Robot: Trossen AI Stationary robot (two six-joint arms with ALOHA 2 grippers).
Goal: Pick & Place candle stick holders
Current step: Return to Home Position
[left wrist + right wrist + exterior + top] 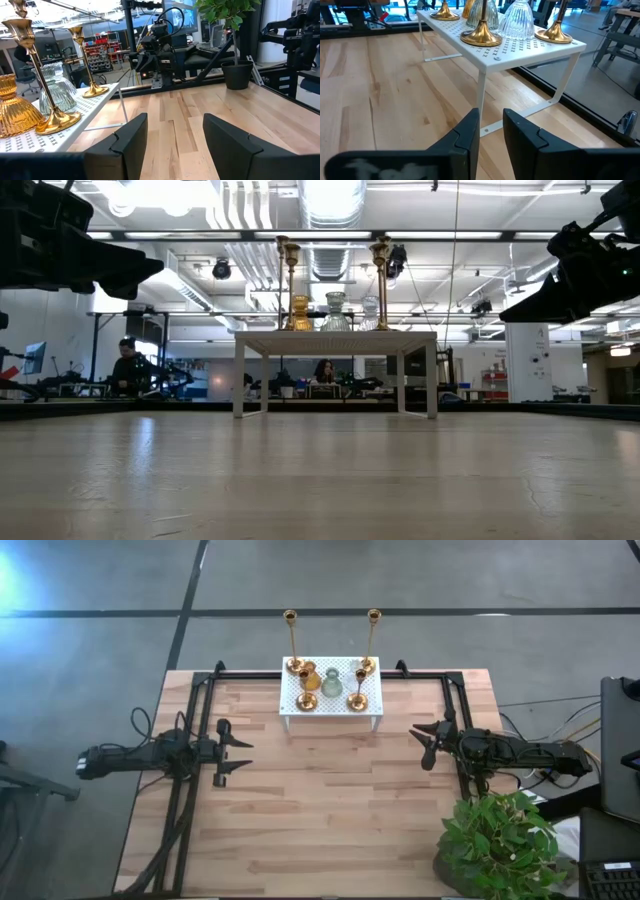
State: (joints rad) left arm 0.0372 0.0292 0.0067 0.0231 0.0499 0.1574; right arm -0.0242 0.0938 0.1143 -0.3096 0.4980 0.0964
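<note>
The left gripper (246, 755) jaws are gaping empty; the right gripper (420, 744) jaws are sitting narrowly apart, empty. The candle holders (330, 681) are crowding the white rack (292, 706), well apart from both. Jolting the table (330, 825) risks toppling the tall sticks (293, 640).

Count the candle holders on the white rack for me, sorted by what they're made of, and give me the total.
Gold candle holders: 4
Glass candle holders: 3
Total on the rack: 7
</note>
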